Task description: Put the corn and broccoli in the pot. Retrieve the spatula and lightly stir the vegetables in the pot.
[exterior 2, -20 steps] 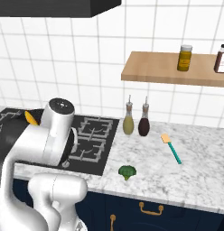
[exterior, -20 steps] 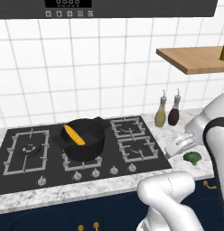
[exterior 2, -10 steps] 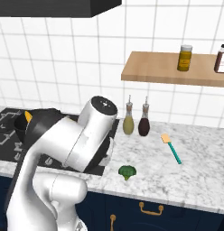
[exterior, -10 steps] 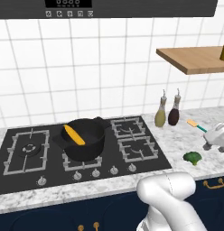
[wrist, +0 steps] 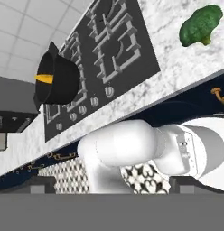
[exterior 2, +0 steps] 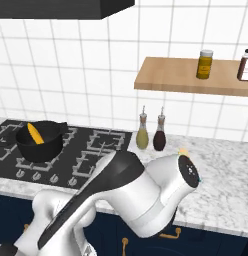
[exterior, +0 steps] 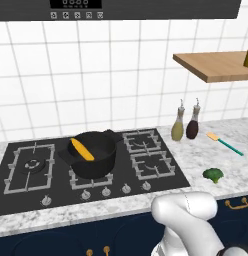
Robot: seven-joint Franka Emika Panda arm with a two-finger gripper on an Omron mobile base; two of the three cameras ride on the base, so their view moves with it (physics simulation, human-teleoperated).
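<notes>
The corn (exterior: 82, 149) lies tilted inside the pot (exterior: 93, 155), which sits on a near burner of the hob (exterior: 26, 172). The broccoli (exterior: 213, 174) rests on the marble counter (exterior: 236, 167) right of the hob, near its front edge. The spatula (exterior: 224, 143) lies farther back (beside two bottles (exterior: 185, 122)). The jaws stand wide apart, holding nothing.

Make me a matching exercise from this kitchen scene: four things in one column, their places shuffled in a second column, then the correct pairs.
Things:
1. corn
2. broccoli
3. spatula
4. jar

Places:
A. on the wooden shelf
B. inside the pot
C. on the marble counter near the front edge
D. on the counter right of the two bottles

Pairs: 1-B, 2-C, 3-D, 4-A
</notes>
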